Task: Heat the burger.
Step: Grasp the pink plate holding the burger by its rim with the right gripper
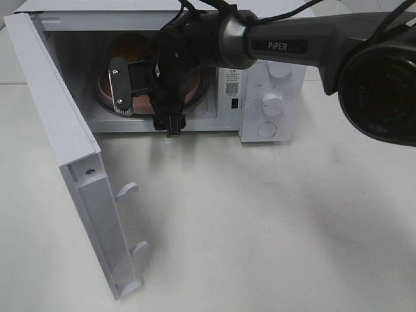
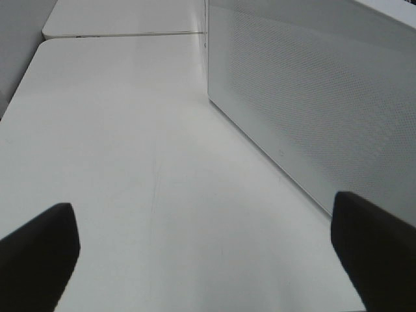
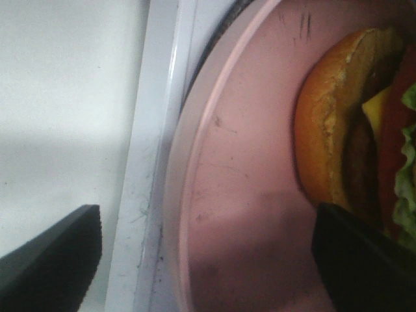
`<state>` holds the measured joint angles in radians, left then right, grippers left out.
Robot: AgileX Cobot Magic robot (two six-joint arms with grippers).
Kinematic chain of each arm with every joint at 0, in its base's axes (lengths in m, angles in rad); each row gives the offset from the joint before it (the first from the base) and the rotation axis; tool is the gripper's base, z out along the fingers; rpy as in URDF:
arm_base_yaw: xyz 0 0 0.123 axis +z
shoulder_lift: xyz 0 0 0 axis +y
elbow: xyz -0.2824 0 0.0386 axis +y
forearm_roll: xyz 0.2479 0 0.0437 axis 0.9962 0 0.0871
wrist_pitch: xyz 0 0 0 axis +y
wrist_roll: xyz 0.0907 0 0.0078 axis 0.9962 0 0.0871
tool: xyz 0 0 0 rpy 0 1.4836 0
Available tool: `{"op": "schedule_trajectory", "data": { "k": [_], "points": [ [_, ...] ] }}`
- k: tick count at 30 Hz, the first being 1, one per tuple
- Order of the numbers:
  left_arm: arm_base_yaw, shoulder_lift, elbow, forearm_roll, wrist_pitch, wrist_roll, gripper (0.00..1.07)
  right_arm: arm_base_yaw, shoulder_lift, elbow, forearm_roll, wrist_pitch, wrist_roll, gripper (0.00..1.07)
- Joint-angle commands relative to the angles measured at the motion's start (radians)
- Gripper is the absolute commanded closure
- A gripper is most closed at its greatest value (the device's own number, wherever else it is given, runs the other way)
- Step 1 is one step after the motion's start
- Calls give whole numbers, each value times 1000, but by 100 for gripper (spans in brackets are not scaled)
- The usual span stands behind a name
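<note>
The right arm point(image 1: 286, 45), dark-cased, stretches in from the right edge of the overhead view, its wrist bent downward. The right gripper point(image 3: 208, 266) has its two black fingers point(image 3: 52, 260) spread wide with nothing clamped between them. The left gripper point(image 2: 208, 260) likewise holds its fingers point(image 2: 39, 253) fully parted, gripping nothing.

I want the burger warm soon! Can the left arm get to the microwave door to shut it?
Probably yes. The left gripper is open and holds nothing, and the open door stands right beside it, with only bare table between. But the right arm reaches into the microwave, so shutting must wait.
</note>
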<state>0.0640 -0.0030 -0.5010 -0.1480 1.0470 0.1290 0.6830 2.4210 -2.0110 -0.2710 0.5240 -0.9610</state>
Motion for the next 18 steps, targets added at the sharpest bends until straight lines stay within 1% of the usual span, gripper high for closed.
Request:
{"op": "schedule_trajectory", "data": {
  "k": [1, 2, 3, 4, 5, 6, 7, 8, 9, 10, 12, 18],
  "points": [
    [-7, -23, 4, -4, -8, -7, 3, -5, 15, -16, 20, 2, 13, 32],
    [-7, -23, 4, -4, -8, -7, 3, -5, 15, -16, 20, 2, 13, 32],
    [-7, -23, 4, -4, -8, -7, 3, -5, 15, -16, 20, 1, 13, 37],
    [-7, -23, 4, -4, -8, -7, 3, -5, 15, -16, 20, -8, 13, 48],
    [-7, -23, 4, -4, -8, -7, 3, -5, 15, -16, 20, -8, 13, 48],
    [-7, -23, 4, -4, -8, -7, 3, -5, 15, -16, 20, -17, 13, 64],
    [-7, -23, 4, -4, -8, -7, 3, -5, 15, -16, 20, -17, 13, 64],
    [-7, -23, 4, -4, -8, -7, 3, -5, 15, -16, 20, -19, 13, 73],
    [-7, -23, 4, -4, -8, -7, 3, -5, 15, -16, 20, -15, 22, 93],
    [-7, -23, 4, -4, -8, -7, 3, -5, 15, -16, 20, -15, 22, 93],
    [-7, -23, 4, -4, -8, -7, 3, -5, 15, -16, 21, -16, 45, 107],
    [-7, -23, 4, -4, -8, -7, 3, -5, 15, -16, 21, -17, 48, 107]
  ]
}}
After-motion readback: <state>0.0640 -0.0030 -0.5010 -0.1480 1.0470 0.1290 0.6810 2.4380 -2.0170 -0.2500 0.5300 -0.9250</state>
